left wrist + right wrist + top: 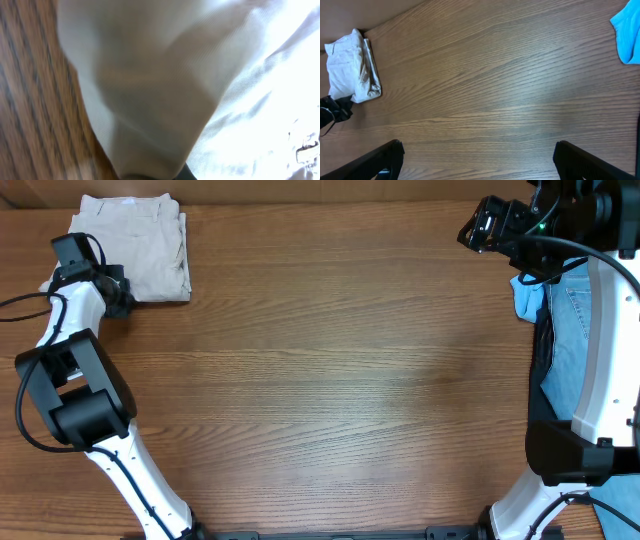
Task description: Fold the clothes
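Beige cotton, the clothes [132, 250] lie as a folded stack in the far left corner of the bench [330, 380]. From overhead the stack is about as wide as it is deep, so no long axis stands out. Its layered fold edges face the bench's middle, and its sides run square to the bench edges.

At the stack's near left corner sits the left tool [117, 289]. The left arm climbs from the near edge, bends at a dark elbow well short of the garment, and runs on to a wrist beside the stack, where the tool turns in toward the cloth. The left wrist camera is filled with pale, blurred fabric [165, 75] against wood grain. Only a dark sliver shows at the bottom edge, but this tool is closed at the cloth.

The right arm stands along the right side, reaching up past the blue denim jeans [575, 330] and a small light-blue cloth [527, 295] to the far right corner. Its right tool [485, 225] points toward the left, well apart from the garment. Its own camera shows the two dark fingers [380, 160] spread wide over bare wood, holding nothing.
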`<state>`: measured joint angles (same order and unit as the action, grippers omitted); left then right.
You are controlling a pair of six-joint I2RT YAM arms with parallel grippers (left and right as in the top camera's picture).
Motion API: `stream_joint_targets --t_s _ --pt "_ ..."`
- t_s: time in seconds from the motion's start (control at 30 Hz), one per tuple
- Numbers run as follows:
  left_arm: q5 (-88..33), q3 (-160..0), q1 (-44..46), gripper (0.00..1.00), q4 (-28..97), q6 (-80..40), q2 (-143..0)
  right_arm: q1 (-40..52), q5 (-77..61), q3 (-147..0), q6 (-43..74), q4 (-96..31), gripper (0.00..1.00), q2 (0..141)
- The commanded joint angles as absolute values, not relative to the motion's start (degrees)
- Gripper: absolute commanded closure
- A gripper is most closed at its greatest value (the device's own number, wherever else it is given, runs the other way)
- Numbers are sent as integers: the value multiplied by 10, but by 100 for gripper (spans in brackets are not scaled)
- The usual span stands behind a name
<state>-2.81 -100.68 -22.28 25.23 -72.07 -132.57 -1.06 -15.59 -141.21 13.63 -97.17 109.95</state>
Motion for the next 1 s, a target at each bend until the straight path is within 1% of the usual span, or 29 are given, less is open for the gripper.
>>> stream_joint_targets --t_s 0.0,0.3,0.33,0.37,0.47,0.53,0.6,0.8,0.87,0.9,0.97 --pt "-10 -1001 -226 96 244 -688 -1335 -8 -150 -1411 133 -971 0 1097" --pt "-11 -1001 -221 96 233 -690 -1335 -8 -150 -1411 135 -971 0 1097" --pt "-11 -1001 -221 95 233 -690 -1335 -8 -150 -1411 135 -971 0 1097" --pt "-11 -1001 -221 91 233 -689 -1335 -8 -150 -1411 135 -971 0 1097" --pt "-16 -1001 -221 85 221 -670 -1335 -8 -150 -1411 135 -971 0 1097" --pt "-22 -1001 -221 86 211 -651 -1335 -8 -151 -1411 135 -971 0 1097" --pt "-26 -1001 -221 90 208 -652 -1335 -6 -151 -1411 135 -971 0 1097" --pt "-39 -1001 -216 88 194 -651 -1337 5 -150 -1411 135 -971 0 1097" --pt "-55 -1001 -216 80 194 -651 -1337 9 -150 -1411 135 -971 0 1097" --pt "-61 -1001 -216 74 194 -651 -1337 10 -150 -1411 135 -971 0 1097" --pt "-73 -1001 -216 64 194 -644 -1337 12 -150 -1411 135 -971 0 1097"
